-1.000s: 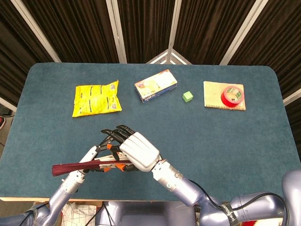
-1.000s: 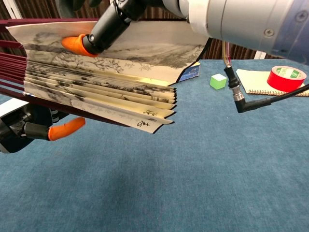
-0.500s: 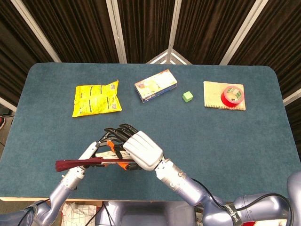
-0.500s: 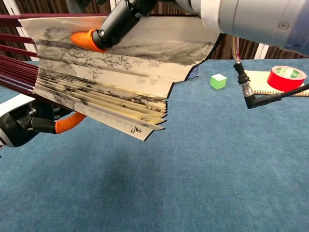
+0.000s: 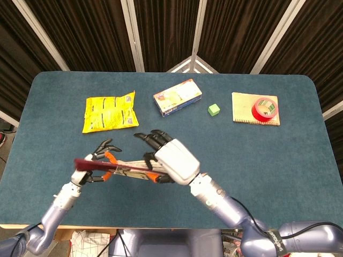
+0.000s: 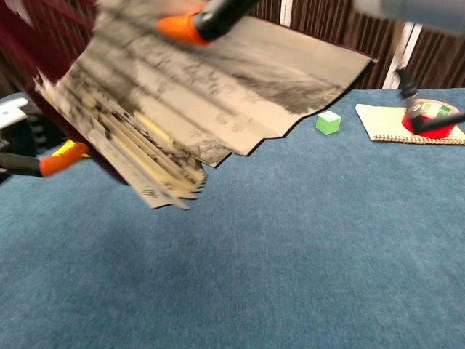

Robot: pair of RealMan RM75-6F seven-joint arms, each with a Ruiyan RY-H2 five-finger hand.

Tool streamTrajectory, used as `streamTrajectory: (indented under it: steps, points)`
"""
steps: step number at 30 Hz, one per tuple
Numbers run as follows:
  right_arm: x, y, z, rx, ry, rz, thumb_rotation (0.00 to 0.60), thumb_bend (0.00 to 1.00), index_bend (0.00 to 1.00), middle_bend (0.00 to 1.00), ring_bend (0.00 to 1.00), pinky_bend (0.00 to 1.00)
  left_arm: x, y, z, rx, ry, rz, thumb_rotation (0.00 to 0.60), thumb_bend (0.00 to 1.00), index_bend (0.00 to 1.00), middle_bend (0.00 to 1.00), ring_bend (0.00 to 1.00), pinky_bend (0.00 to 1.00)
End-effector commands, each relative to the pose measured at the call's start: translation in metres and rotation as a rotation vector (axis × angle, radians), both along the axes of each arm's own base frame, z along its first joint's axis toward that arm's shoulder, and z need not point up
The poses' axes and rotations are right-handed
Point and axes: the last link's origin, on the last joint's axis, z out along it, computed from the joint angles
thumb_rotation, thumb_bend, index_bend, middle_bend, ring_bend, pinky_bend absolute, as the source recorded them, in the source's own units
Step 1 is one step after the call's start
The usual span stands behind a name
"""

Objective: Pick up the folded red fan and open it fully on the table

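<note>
Two hands on fan (image 5: 115, 167) in head view, near-left over table (image 5: 278, 160): left hand (image 5: 96, 163) pinching red ribs, right hand (image 5: 169, 160) gripping other end. Chest view: fan (image 6: 218, 87) partly spread (blurred), orange fingertips (image 6: 178, 25) pressing top.

— The fan (image 6: 218, 94)?
— Matt cream paper leaf with ink-wash painting, on thin dark red ribs.
— The table (image 5: 257, 160)?
— Blue cloth, felt-like and dull.
— Upper left of the head view?
— A yellow bag (image 5: 109, 111), glossy, crinkled plastic.
— The right hand (image 5: 174, 160)?
— Smooth pale shell, black fingers with orange tips.
</note>
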Motion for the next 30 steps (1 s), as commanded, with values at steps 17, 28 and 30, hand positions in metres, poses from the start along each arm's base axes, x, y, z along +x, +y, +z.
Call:
streamTrajectory:
  steps: [17, 28, 30]
  points:
    - [-0.044, -0.035, 0.038, -0.042, -0.063, -0.128, 0.6, 0.41, 0.8, 0.15, 0.2, 0.15, -0.014, 0.022, 0.081, 0.523, 0.339, -0.135, 0.6, 0.55, 0.64, 0.2, 0.0, 0.13]
    - [-0.061, -0.042, 0.034, -0.053, -0.045, -0.139, 0.6, 0.41, 0.8, 0.15, 0.2, 0.15, -0.013, 0.028, 0.109, 0.808, 0.544, -0.213, 0.6, 0.55, 0.64, 0.21, 0.0, 0.13]
    - [-0.063, -0.044, 0.033, -0.061, -0.04, -0.138, 0.6, 0.41, 0.8, 0.15, 0.2, 0.15, -0.015, 0.029, 0.114, 0.851, 0.577, -0.221, 0.6, 0.55, 0.64, 0.21, 0.0, 0.13]
